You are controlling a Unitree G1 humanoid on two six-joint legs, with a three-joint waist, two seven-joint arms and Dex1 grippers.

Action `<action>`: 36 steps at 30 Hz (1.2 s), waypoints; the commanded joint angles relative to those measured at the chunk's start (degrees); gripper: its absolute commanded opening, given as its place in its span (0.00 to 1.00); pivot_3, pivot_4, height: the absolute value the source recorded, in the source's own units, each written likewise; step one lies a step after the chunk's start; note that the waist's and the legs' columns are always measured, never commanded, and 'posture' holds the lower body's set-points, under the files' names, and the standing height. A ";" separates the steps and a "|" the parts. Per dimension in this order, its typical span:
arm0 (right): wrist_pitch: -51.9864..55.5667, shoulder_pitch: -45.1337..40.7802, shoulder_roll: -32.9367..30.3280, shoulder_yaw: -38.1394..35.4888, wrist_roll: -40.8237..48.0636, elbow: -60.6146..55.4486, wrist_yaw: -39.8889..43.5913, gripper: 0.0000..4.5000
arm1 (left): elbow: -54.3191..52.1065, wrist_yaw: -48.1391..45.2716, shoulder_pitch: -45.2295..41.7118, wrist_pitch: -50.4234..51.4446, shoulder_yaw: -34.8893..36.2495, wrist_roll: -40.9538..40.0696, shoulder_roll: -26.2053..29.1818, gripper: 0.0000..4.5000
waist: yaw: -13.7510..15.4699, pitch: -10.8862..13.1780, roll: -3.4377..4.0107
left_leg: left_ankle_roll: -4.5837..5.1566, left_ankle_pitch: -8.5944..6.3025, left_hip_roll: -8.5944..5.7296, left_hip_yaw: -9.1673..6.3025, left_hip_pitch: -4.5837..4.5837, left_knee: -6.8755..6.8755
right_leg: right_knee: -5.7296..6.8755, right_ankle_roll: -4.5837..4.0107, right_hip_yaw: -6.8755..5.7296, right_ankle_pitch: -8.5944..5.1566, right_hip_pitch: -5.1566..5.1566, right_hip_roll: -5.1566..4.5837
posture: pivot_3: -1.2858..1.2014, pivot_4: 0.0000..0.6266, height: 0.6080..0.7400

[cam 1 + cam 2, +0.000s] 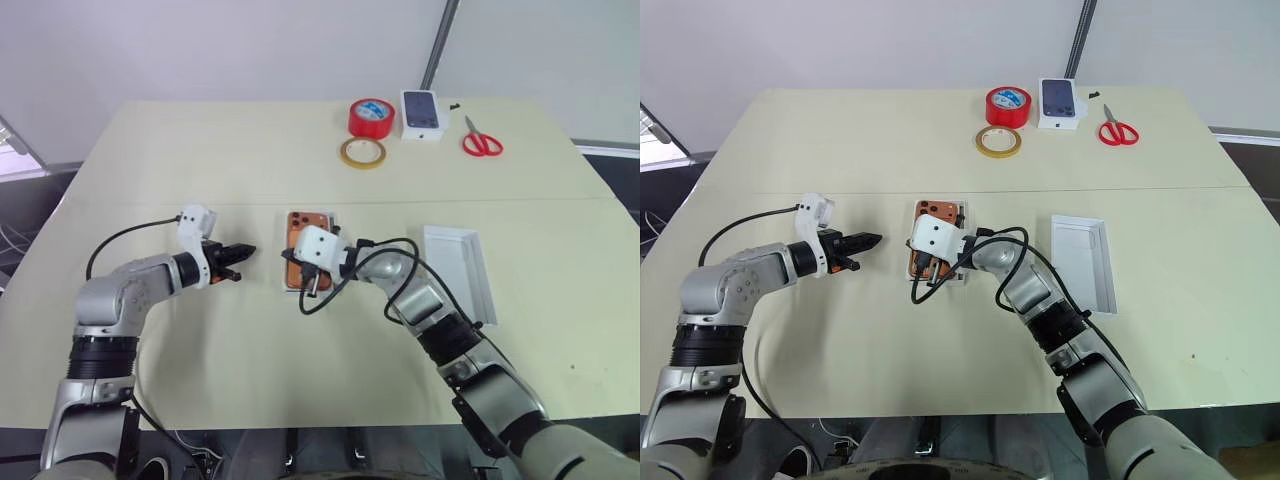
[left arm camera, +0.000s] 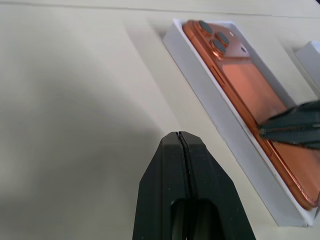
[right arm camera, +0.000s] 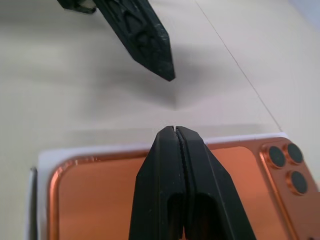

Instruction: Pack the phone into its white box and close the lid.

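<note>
The orange phone (image 2: 245, 80) lies back up in the white box (image 2: 220, 120) at the middle of the table, with its camera bump at the far end. My right gripper (image 3: 173, 129) is shut with nothing in it. Its tips (image 2: 262, 131) rest on or just over the phone's back, near the edge that faces my left arm. My left gripper (image 1: 247, 250) is shut and empty. It hovers a short way to the left of the box and points at it. The lid (image 1: 462, 268) lies hollow side up to the right of the box.
At the far side of the table are a red tape roll (image 1: 371, 117), a yellowish tape roll (image 1: 362, 152), a small white box with a dark phone picture (image 1: 422, 114) and red scissors (image 1: 481, 141).
</note>
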 commanded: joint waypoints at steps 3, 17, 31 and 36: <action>-0.23 -0.03 -1.64 -0.41 -1.67 2.33 0.63 0.01 | -2.81 0.33 0.07 -0.98 0.08 0.35 -0.52 0.00 | 0.01 -0.01 -0.01 | 0.00 0.00 0.00 0.00 0.01 0.00 | 0.00 0.00 0.00 0.00 0.02 0.00 | 0.52 0.24 1.00; 4.21 1.49 -0.91 -3.97 2.07 -3.24 1.92 0.01 | -0.91 -0.13 -1.92 -1.59 -0.07 0.87 -1.14 0.00 | 0.06 -0.02 -0.01 | 0.00 0.00 0.00 0.00 0.01 0.00 | 0.01 0.00 0.00 0.00 0.02 0.00 | 0.52 0.24 1.00; 0.03 -7.49 2.55 -6.26 -3.03 14.93 -10.50 0.01 | -2.05 0.36 -1.68 -1.30 -0.20 0.66 -2.19 0.00 | -0.13 0.00 0.01 | -0.02 0.01 0.00 0.01 -0.01 -0.01 | 0.05 0.00 0.01 0.00 -0.03 0.00 | 0.52 0.24 1.00; 0.58 -2.61 0.31 -1.70 -2.78 10.05 -0.11 0.01 | -2.77 0.66 -1.29 -1.16 -0.37 0.67 -2.57 0.00 | -0.23 -0.04 -0.01 | -0.02 0.01 0.00 0.01 0.03 0.00 | 0.07 0.00 0.01 0.00 0.00 0.00 | 0.52 0.24 1.00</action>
